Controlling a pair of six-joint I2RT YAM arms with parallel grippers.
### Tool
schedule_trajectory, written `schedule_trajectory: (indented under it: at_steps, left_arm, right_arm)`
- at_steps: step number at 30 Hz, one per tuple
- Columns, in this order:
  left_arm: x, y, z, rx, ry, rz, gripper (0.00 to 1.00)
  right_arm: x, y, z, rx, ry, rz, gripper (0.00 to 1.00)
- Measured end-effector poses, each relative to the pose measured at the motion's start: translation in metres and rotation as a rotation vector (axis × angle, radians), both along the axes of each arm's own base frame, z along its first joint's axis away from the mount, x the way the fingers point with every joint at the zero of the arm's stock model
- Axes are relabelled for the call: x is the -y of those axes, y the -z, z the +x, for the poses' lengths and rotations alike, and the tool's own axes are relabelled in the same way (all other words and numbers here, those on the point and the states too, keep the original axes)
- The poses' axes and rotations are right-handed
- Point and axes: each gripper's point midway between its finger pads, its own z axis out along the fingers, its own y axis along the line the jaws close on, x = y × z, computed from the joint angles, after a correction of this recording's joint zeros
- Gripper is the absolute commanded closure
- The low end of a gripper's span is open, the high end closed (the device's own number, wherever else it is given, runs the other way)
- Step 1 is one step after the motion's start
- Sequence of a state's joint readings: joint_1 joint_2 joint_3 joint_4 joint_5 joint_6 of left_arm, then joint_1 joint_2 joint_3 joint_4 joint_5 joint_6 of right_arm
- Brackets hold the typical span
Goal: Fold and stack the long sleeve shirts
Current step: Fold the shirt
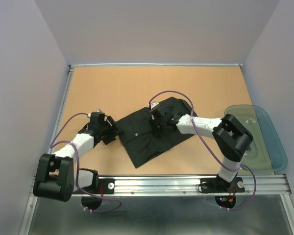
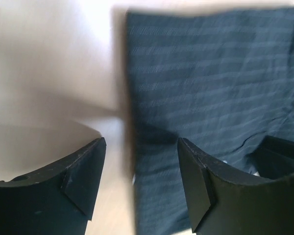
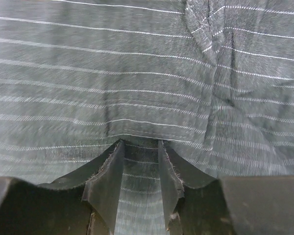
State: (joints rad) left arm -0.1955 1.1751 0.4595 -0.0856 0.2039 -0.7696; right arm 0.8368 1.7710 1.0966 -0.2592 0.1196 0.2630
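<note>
One long sleeve shirt point(image 1: 146, 142), black with fine pale pinstripes, lies folded into a slanted rectangle in the middle of the table. My left gripper point(image 1: 112, 131) is at its left edge, open; in the left wrist view the fingers point(image 2: 141, 147) straddle the shirt's edge point(image 2: 210, 73), one over bare table, one over cloth. My right gripper point(image 1: 157, 125) is down on the shirt's upper middle. In the right wrist view its jaws point(image 3: 140, 144) stand a narrow gap apart, tips against a fold line, with striped cloth point(image 3: 112, 73) showing between them.
A clear blue-green tray point(image 1: 264, 142) sits at the table's right edge, beside the right arm's elbow. A raised rim point(image 1: 157, 64) bounds the tan table at the back and sides. A metal rail point(image 1: 186, 183) runs along the near edge.
</note>
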Motion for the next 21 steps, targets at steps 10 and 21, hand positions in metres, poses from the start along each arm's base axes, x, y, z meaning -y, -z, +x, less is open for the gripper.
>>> schedule_trajectory:
  at_steps: [10,21]
  left_arm:
    - [0.011,-0.008,0.088,0.055,0.011,0.041,0.29]
    - [0.006,-0.072,0.085,0.260,0.007,0.031,0.21]
  right_arm:
    - [0.003,0.009,0.061,0.043,0.078,0.024,0.50]
    - [-0.020,-0.079,0.052,0.241,-0.101,0.081,0.39]
